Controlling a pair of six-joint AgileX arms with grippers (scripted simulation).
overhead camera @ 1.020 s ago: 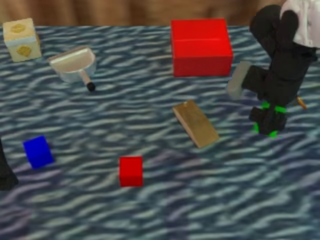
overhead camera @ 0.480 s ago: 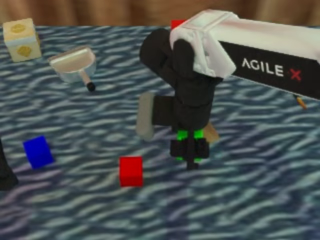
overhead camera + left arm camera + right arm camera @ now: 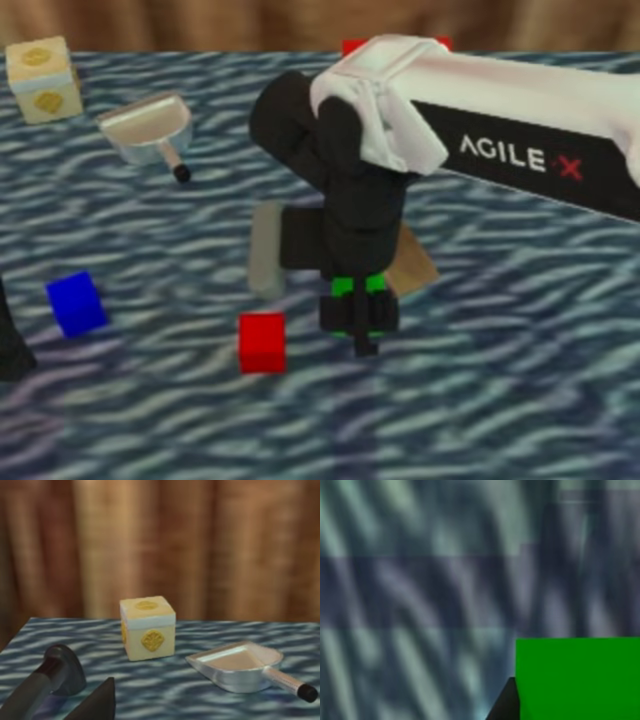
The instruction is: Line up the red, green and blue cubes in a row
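The green cube (image 3: 358,286) is gripped in the right pincer (image 3: 358,312), which is held over the middle of the counter (image 3: 500,400); in the right wrist view the green cube (image 3: 577,677) is seen against the pincer's dark finger. The red cube (image 3: 262,341) is set just beside the pincer, toward the counter's left. The blue cube (image 3: 76,303) is placed well beyond it, the same way. A wooden block (image 3: 413,268) is partly covered behind the pincer, and a red box (image 3: 352,46) is glimpsed far behind. The left arm (image 3: 10,345) is parked at the left edge; whether its pincer is wide or narrow cannot be told. A cream cube (image 3: 147,627) and a scoop (image 3: 240,666) are seen in the left wrist view.
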